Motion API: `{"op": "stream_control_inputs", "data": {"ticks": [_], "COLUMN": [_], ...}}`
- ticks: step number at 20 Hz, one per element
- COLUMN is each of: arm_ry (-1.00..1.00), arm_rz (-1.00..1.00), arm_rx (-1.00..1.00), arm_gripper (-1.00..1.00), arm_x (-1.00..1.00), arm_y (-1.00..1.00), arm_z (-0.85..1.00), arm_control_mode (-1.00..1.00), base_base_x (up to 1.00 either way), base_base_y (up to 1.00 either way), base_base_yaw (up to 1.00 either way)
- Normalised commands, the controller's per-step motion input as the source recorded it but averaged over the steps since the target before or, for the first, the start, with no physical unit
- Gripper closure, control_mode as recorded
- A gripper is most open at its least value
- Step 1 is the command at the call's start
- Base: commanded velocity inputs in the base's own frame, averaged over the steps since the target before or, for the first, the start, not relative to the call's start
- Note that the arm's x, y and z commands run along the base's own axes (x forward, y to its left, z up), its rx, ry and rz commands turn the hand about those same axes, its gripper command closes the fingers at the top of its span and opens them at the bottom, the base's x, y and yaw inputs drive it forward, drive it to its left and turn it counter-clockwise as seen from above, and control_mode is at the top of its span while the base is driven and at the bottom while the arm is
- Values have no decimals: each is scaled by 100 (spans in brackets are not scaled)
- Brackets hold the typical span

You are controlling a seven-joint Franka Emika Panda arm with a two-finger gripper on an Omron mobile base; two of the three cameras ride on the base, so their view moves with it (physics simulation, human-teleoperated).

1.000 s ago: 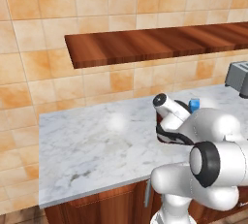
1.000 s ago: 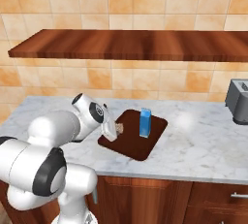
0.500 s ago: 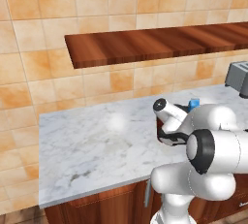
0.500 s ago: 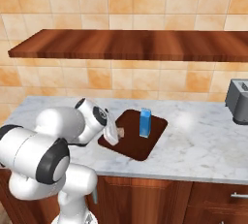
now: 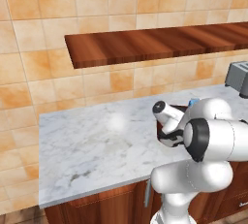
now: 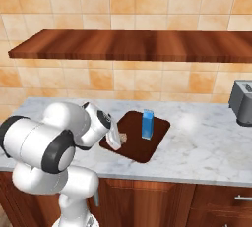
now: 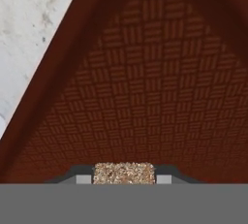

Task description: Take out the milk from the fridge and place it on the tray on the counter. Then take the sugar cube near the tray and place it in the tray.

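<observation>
Gripper [image 7: 124, 178] clamps sugar cube [image 7: 124, 173] between fingertips, low over left part of tray [image 6: 147, 150]. Milk [image 6: 147, 124] upright in tray, right of gripper. Tray on counter [image 6: 206, 145].

base views: behind arm, share tray [image 6: 147, 153] | hand view: close above tray

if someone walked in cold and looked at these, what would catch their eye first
Probably the small blue carton of milk standing upright near the middle of the flat dark brown tray on the white-grey marble counter. Next, the white arm's gripper over the tray's left part, shut on a tiny tan sugar cube above the tray's woven-patterned floor. A grey toaster sits at the counter's far right.
</observation>
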Motion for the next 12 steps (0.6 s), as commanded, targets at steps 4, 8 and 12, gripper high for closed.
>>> {"op": "stream_control_inputs", "data": {"ticks": [4, 8, 12], "arm_ry": [0, 0, 0], "arm_rz": [0, 0, 0], "arm_rx": [0, 0, 0], "arm_gripper": [100, 100, 100], "arm_x": [1, 0, 1], "arm_y": [0, 0, 0], "arm_z": [-20, -19, -19], "arm_control_mode": [-100, -100, -100], "base_base_x": [0, 0, 0], "base_base_y": [0, 0, 0], "base_base_yaw": [0, 0, 0]}}
